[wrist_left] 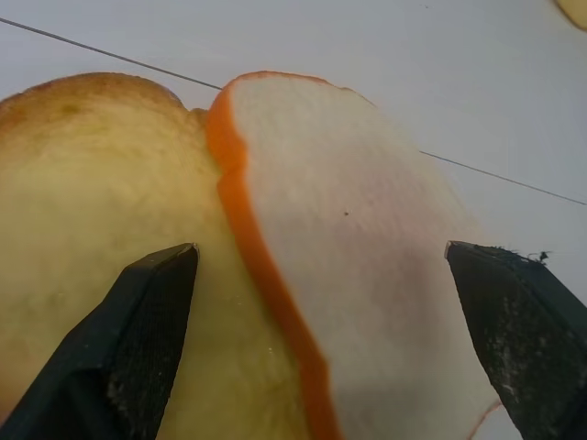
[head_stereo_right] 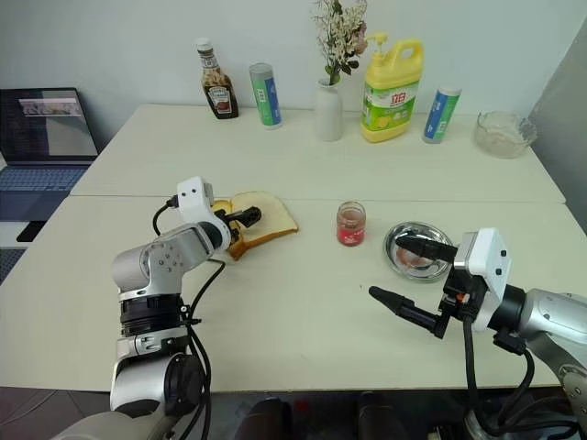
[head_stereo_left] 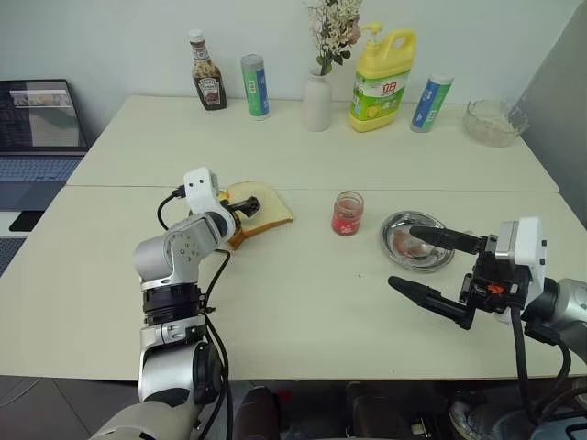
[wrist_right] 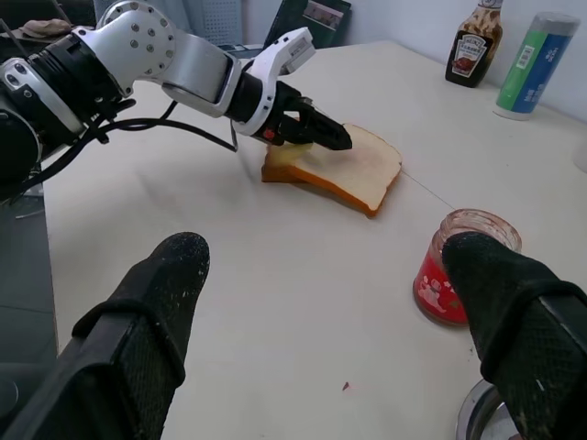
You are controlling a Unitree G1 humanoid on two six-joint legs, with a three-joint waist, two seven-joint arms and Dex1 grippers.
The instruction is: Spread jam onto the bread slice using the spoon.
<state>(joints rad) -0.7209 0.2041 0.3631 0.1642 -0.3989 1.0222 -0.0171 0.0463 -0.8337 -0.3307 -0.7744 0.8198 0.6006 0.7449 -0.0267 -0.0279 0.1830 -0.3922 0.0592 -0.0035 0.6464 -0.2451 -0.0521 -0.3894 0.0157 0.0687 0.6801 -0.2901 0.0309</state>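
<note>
A pale cream square bread slice [wrist_left: 367, 275] with an orange-tan crust lies over a darker golden-yellow toasted slice [wrist_left: 101, 229] left of centre. At centre stands a small clear glass jar of red-pink jam [head_stereo_left: 348, 214] with a red label; right of it, a round shiny steel dish [head_stereo_left: 417, 240]. Along the upper edge: a brown ketchup bottle with a white cap [head_stereo_left: 208, 71], a green-and-blue can [head_stereo_left: 255, 86], a white vase [head_stereo_left: 316, 101], a yellow detergent jug with a green label [head_stereo_left: 382, 81]. The table [head_stereo_left: 303, 312] is cream

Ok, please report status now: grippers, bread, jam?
Left gripper open over the bread slice. Right gripper open, empty, near the steel dish. Jam jar untouched. Nothing in the way.
</note>
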